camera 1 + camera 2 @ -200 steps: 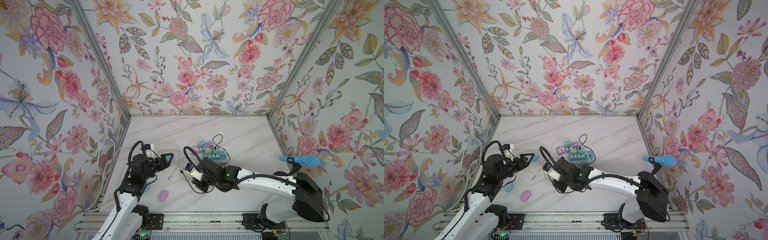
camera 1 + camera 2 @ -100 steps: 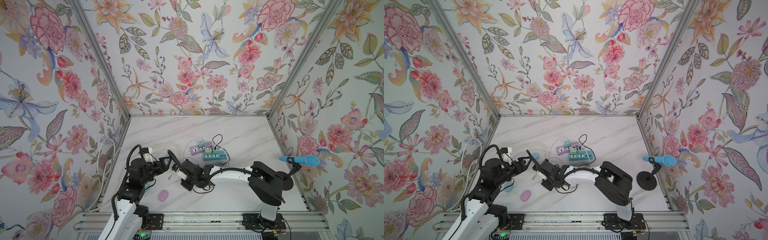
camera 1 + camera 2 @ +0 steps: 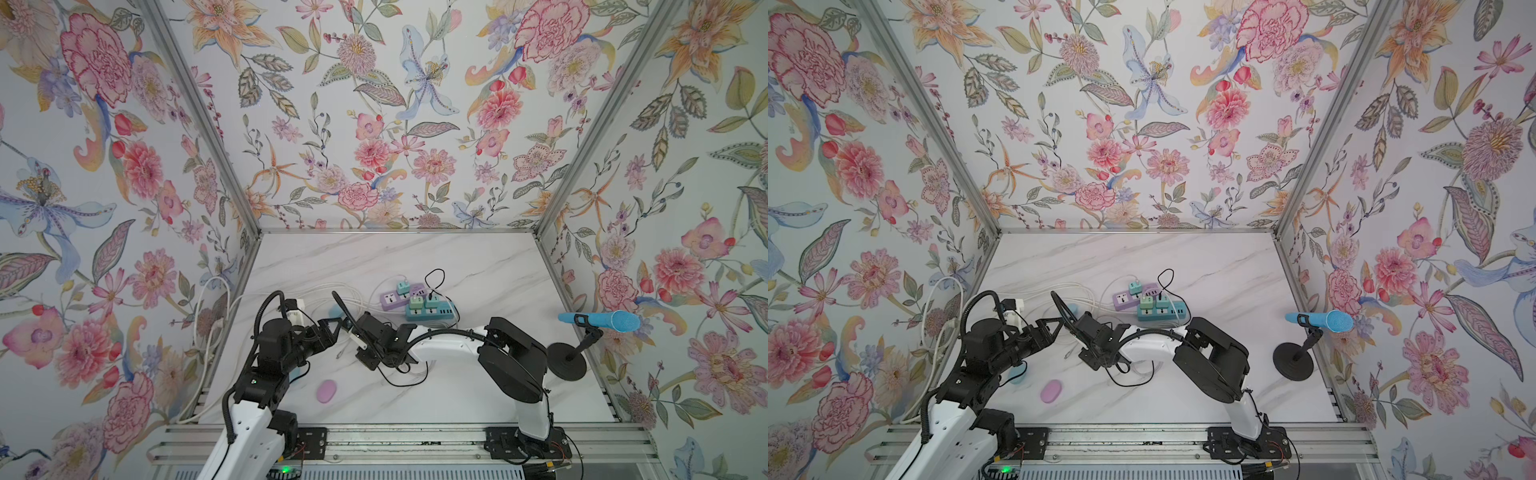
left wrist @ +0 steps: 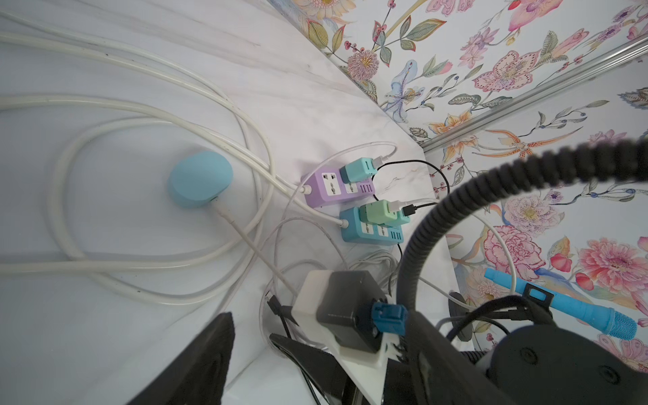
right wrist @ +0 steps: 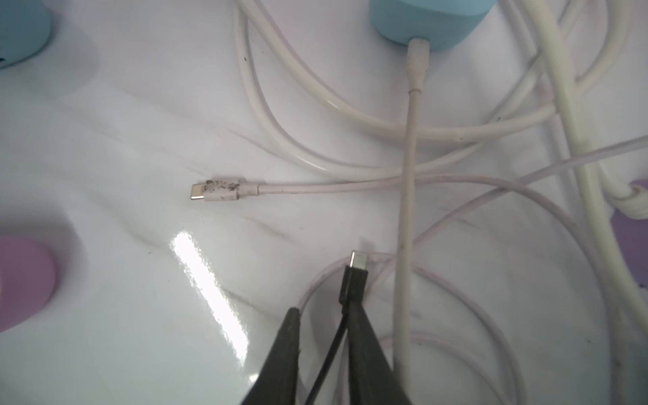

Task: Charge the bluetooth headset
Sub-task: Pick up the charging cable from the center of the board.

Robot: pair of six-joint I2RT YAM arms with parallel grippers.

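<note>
Desk (image 3: 457, 266) is marble, with clutter mid-frame in both top views. Right gripper (image 5: 322, 310) sits low over the cable tangle. Its fingers are a little apart and the black lead runs through the gap. Black plug (image 5: 356, 273) is just past the tips, lying against one finger, not pinched as far as the wrist view shows. Left gripper (image 3: 334, 332) is just left of it in a top view, fingers spread, nothing between them.

Blue case (image 4: 200, 179) sits inside loops of thick white cable (image 4: 105, 115). In the top views it is left of the purple strip (image 3: 395, 297) and teal strip (image 3: 432, 311). A white lead (image 5: 408, 175) is seated in its port and passes right beside the right fingers.

Loose white plug (image 5: 217, 189), scuffed, lies bare on the desk, apart from every case. Pink case (image 3: 326, 390) is low in frame, well apart from all plugs. Second blue case (image 3: 1017, 376) lies half under the left arm.

Black hose (image 4: 456, 196) and the right arm's camera block much of the left wrist view. Mic (image 3: 598, 321) is on its stand at far right.
</note>
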